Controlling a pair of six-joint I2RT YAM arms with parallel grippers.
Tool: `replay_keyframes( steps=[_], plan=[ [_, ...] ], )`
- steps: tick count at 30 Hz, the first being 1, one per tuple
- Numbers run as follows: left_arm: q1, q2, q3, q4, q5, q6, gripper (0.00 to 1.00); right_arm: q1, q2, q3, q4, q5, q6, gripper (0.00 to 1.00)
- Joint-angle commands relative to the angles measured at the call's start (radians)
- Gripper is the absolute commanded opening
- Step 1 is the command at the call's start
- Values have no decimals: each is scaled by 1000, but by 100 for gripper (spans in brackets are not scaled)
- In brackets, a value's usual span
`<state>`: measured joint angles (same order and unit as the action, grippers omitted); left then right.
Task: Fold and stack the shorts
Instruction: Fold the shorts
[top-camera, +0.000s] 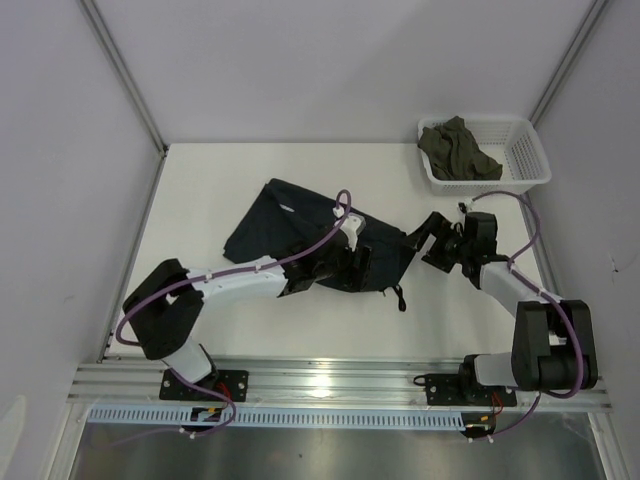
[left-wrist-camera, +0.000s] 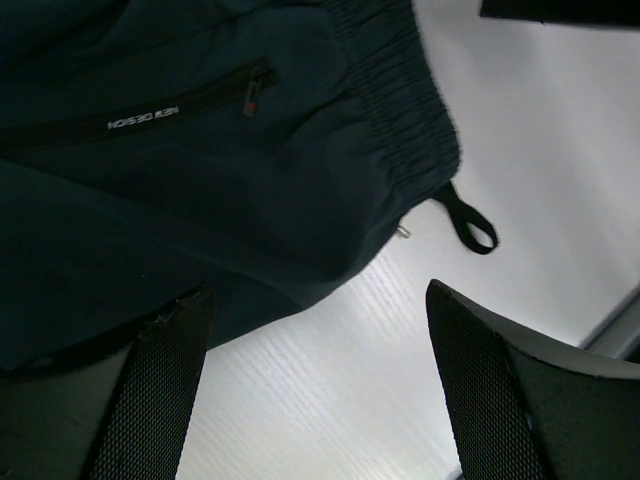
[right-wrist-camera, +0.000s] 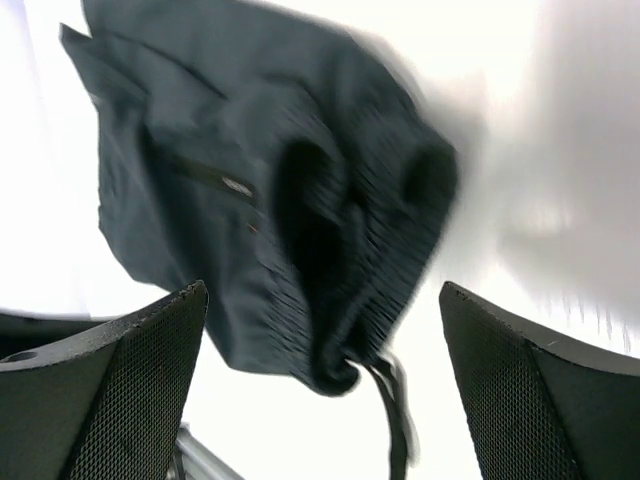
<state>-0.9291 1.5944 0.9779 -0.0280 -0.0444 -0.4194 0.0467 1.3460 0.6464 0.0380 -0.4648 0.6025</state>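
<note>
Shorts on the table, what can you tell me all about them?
The shorts are dark teal-navy, soft and bunched, lying on the white table. They have a ribbed elastic waistband, a zip pocket with small white lettering, and a black cord loop. The left gripper and right gripper are open, holding nothing.

Shorts (top-camera: 268, 218) on table (top-camera: 200, 190) (basket (top-camera: 527, 158) behind-right)

- The shorts (top-camera: 268, 218): dark teal-navy, lying loosely spread and rumpled, well apart from the white basket (top-camera: 522, 152), lower left of it.
- The ribbed waistband (left-wrist-camera: 400, 90) is on the side nearest the basket, with a black cord loop (left-wrist-camera: 470, 220) trailing off it.
</note>
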Motion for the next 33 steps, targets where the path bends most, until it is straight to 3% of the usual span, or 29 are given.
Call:
replay_keyframes(
  steps=[1,15,28,33],
  plan=[
    [32,32,56,16,11,-18,87,-8,15,-56,91,-64,16,100],
    [47,186,151,-38,-78,1,86,-5,194,-179,445,-109,89,100],
    [46,297,206,-70,-120,13,83,62,269,-146,390,46,63,99],
    [46,291,214,-84,-135,16,83,62,150,-160,306,166,22,99]
  ],
)
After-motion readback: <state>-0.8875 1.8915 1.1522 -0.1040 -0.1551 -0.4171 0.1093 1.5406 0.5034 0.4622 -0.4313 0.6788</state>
